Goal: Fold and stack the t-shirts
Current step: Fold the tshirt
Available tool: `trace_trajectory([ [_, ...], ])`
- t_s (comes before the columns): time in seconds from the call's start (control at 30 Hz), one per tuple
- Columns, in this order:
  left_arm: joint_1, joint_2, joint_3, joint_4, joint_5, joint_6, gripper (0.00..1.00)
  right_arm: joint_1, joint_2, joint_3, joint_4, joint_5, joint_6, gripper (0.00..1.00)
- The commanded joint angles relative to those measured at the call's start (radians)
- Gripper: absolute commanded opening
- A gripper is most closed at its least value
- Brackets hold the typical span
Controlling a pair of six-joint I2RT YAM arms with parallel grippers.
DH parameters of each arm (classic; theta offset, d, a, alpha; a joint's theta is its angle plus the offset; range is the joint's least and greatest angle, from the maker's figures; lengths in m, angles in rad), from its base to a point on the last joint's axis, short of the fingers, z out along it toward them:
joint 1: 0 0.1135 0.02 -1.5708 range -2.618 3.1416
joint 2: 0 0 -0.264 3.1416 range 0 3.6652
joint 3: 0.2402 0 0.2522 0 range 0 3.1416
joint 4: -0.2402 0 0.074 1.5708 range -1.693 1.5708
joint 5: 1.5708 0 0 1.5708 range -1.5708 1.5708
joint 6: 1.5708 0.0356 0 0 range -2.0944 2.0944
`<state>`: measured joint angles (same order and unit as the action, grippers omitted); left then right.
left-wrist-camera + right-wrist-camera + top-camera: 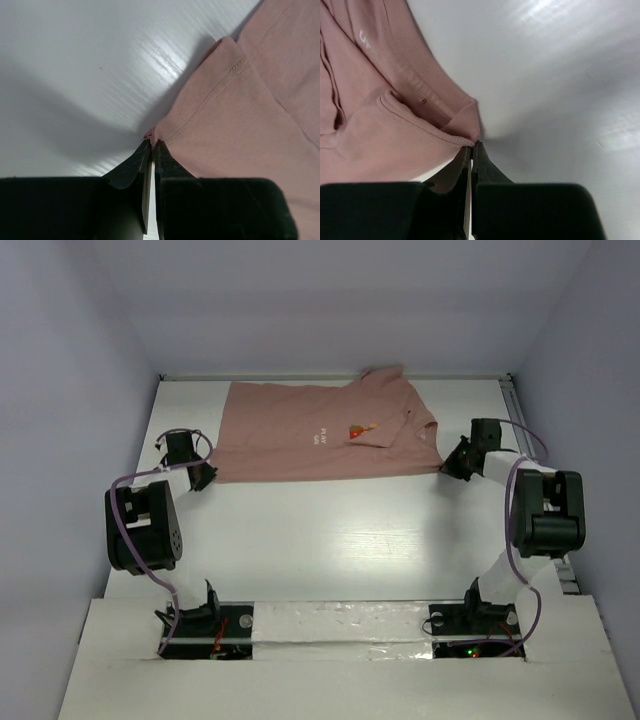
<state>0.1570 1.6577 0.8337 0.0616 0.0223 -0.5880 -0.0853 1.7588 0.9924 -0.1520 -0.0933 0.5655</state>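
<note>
1. A white table [330, 540] is seen beneath both arms, with plain walls at its left, far and right sides
2. A dusty-pink t-shirt [300, 435] is laid flat on the far part of the table, with its hem turned to the left and its collar to the right; one sleeve is pointed at the far wall
3. The left gripper [207, 477] is set at the shirt's near-left corner; in the wrist view its jaws [151, 142] are shown closed, with a nip of the stitched hem pinched between the tips
4. The right gripper [447, 468] is set at the near-right corner; its jaws [472, 146] are shown closed on a folded edge of pink cloth
5. A small red-orange print [360, 429] is carried on the chest
6. Small white lettering [320, 436] is placed just left of the print
</note>
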Motion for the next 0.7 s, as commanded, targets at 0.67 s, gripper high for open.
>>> trace_trajectory([
  [0.67, 0.006, -0.573, -0.297, -0.486, 0.12, -0.174, 0.33, -0.237, -0.74, -0.305, -0.586, -0.011, 0.082, 0.11],
])
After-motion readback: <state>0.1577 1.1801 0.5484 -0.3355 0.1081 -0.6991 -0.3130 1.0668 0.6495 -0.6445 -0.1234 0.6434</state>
